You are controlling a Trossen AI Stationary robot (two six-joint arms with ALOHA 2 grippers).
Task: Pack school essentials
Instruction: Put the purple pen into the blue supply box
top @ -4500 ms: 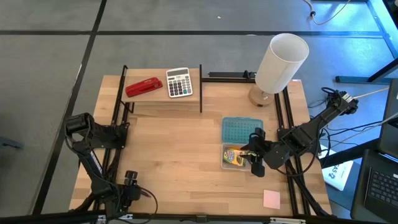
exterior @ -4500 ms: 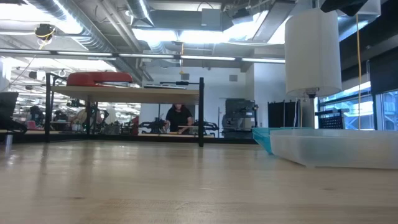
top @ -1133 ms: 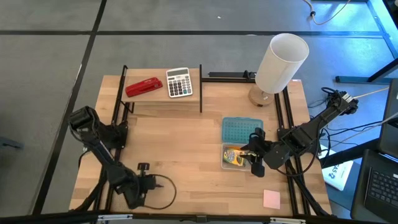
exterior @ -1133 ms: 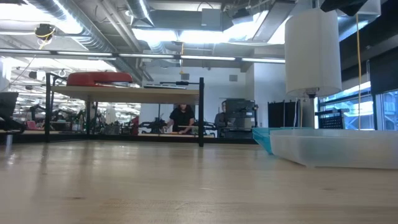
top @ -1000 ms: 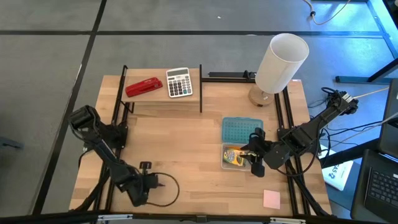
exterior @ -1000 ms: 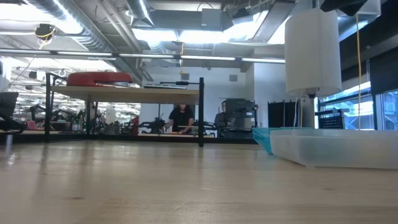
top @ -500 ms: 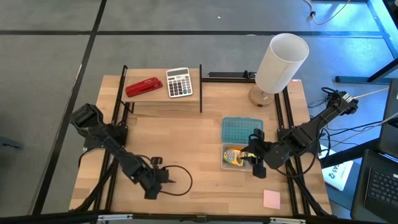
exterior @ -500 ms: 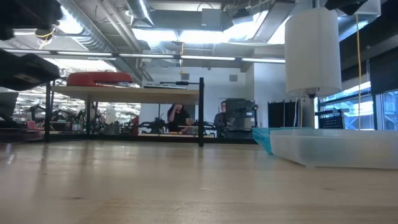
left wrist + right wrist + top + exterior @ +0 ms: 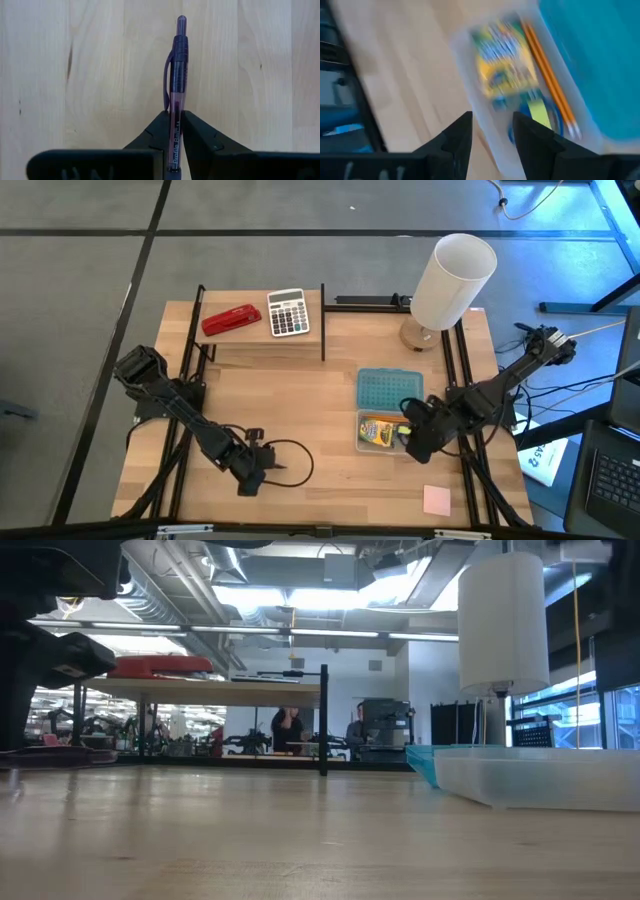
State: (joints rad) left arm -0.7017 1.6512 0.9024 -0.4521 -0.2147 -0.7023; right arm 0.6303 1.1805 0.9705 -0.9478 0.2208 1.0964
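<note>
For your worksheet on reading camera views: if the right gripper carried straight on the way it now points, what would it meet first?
Probably the clear plastic box: the right gripper points into it, jaws parted and empty, over the crayon box and orange pencils. Depth is unclear.

My two arms are matte black, chunky at the joints; a thin black cable loops beside the left gripper [image 9: 262, 465]. Right gripper [image 9: 405, 432] fingers are wedge-shaped black.

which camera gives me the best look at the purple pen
The left wrist view: the purple pen fills the picture, pinched between the left gripper fingers above bare wood. In the high view the left gripper hides the pen. The low and right wrist views do not show it.
</note>
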